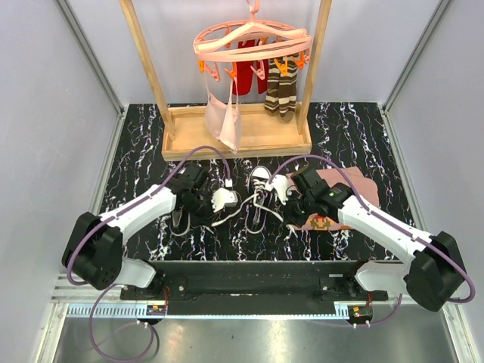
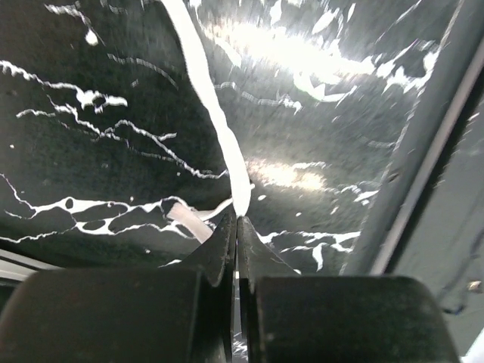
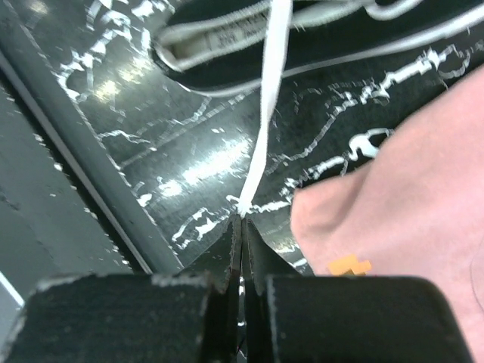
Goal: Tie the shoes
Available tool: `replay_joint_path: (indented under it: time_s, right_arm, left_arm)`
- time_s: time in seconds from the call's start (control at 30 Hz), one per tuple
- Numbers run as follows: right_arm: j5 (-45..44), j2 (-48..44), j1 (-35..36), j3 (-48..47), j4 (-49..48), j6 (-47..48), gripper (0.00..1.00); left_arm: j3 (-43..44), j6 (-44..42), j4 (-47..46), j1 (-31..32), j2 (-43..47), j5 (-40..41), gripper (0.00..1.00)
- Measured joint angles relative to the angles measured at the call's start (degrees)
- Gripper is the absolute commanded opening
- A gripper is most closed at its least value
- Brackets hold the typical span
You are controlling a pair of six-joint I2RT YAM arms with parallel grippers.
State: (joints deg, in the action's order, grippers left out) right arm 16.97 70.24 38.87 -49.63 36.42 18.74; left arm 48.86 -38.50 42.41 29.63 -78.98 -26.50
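Between my arms lies one dark shoe [image 1: 260, 180] with a white toe cap, and white laces [image 1: 240, 213] trail from it over the table. A second shoe [image 1: 180, 221] peeks out under my left arm. My left gripper [image 1: 226, 200] is shut on a white lace [image 2: 227, 144]; in the left wrist view its tips [image 2: 238, 218] pinch the lace end. Just right of the middle shoe, my right gripper [image 1: 278, 189] is also shut on a lace. In the right wrist view that lace [image 3: 266, 113] runs taut from the closed tips [image 3: 242, 219] up to the shoe [image 3: 227, 34].
A pink cloth [image 1: 342, 190] with a pixel figure lies under my right arm and shows beside the right fingers [image 3: 401, 204]. At the back stands a wooden rack [image 1: 234, 128] with a pink hanger [image 1: 249, 41], striped socks [image 1: 281, 89] and pink garments. The table is black marble-patterned.
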Motion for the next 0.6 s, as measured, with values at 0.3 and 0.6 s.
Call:
replay_joint_path:
  time_s: [0.3,0.6]
  right_arm:
    - [-1.55,0.63,-1.51,0.85,0.57,2.58,0.00]
    - [-1.92,2.49,-4.48,1.05,-4.81,2.03,0.00]
  left_arm:
    - [1.29,-5.49,0.50,0.11,-0.92,0.63,0.37]
    - [8.37,6.10,-11.58,0.04,-2.47,-6.88,0.44]
